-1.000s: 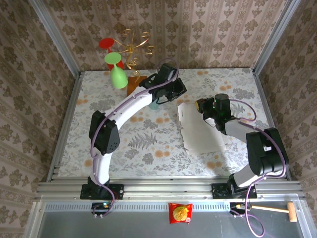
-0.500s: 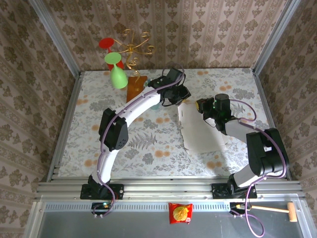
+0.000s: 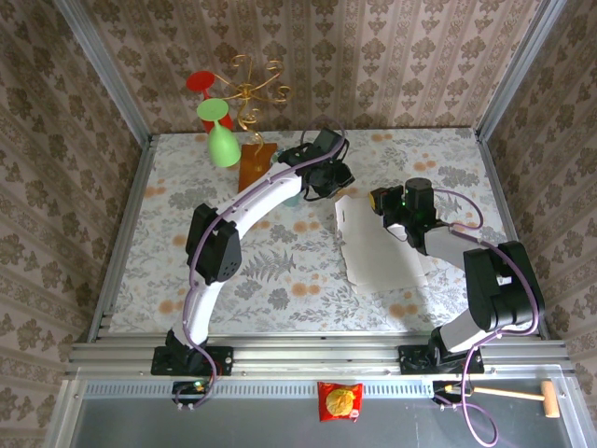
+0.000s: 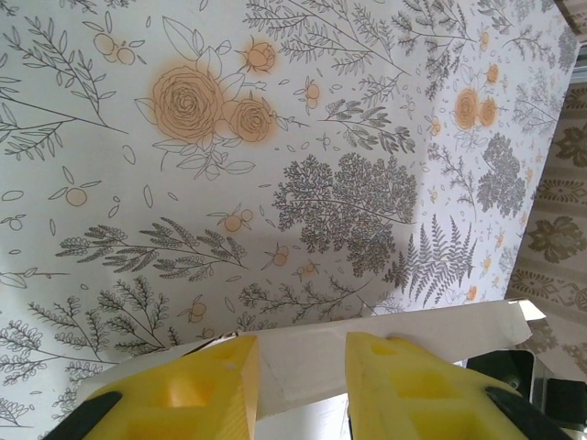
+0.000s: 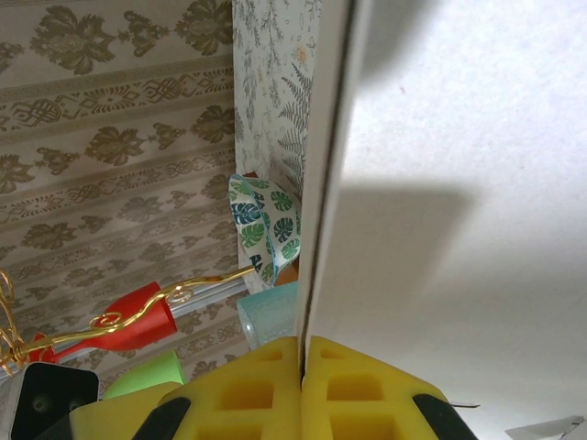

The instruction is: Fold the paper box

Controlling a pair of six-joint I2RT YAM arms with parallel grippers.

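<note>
The paper box (image 3: 382, 247) is a pale sheet with its far edge held up off the flowered table, right of centre. My right gripper (image 3: 384, 202) sits at its far edge, and in the right wrist view this gripper (image 5: 303, 346) is shut on the thin edge of the paper box (image 5: 459, 183). My left gripper (image 3: 328, 183) hovers at the sheet's far left corner. In the left wrist view its yellow fingers (image 4: 202, 385) stand apart around the gripper's middle (image 4: 301, 362), with a strip of the paper box (image 4: 440, 325) showing past them and nothing pinched.
A teal cup (image 3: 291, 196) stands just left of the left gripper, beside a brown wooden board (image 3: 254, 163). A gold stand (image 3: 250, 89) holds a green glass (image 3: 221, 140) and a red glass (image 3: 201, 82) at the back left. Walls close three sides.
The left arm came down and turned a little, over the sheet's far left corner, and its jaws went from shut to apart. The right gripper kept its hold on the sheet's edge.
</note>
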